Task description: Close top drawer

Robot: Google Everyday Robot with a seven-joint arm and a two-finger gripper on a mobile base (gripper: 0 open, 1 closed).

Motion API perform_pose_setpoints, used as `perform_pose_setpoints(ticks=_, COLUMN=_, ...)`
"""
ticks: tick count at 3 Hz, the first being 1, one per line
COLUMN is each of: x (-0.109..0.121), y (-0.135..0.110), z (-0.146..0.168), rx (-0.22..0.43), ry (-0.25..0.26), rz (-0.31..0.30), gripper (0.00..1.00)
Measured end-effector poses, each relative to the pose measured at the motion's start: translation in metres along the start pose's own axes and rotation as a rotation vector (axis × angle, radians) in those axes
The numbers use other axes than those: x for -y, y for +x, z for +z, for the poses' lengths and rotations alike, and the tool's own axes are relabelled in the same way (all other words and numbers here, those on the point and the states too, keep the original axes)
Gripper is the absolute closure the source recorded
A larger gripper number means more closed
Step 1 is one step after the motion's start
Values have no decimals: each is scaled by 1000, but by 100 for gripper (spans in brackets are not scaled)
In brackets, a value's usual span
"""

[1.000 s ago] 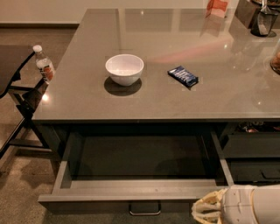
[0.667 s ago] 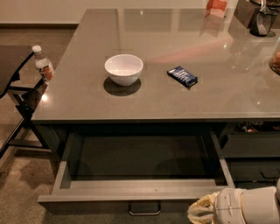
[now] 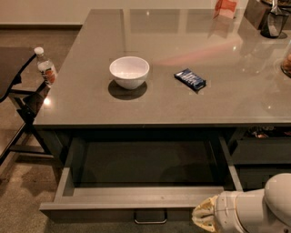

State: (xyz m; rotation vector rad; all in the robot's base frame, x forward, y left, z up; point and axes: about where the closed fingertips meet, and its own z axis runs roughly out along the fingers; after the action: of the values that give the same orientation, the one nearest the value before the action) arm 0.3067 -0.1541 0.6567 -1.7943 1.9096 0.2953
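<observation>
The top drawer is a wide, shallow grey metal drawer, pulled far out from under the grey counter. Its inside looks bare. Its flat front carries a small loop handle at the bottom centre of the view. My gripper comes in from the lower right on a white arm, right at the drawer front's right part, to the right of the handle. Its yellowish tip and white body show.
On the counter stand a white bowl, a dark blue snack packet, an orange-red pack and a dark container at the back right. A water bottle stands by a black chair at the left. Narrower dark drawers sit at the right.
My gripper and arm have slid a little to the left along the drawer front, towards the handle. The drawer stands as far out as before.
</observation>
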Motion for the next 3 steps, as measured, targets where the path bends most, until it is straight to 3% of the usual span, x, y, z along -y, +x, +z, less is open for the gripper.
perform_pose_setpoints(ticks=1, x=10, y=10, z=9, rx=-50, ry=22, rz=24, gripper=84)
perform_pose_setpoints(ticks=3, x=12, y=10, z=9, rx=-56, ry=27, rz=36, gripper=38)
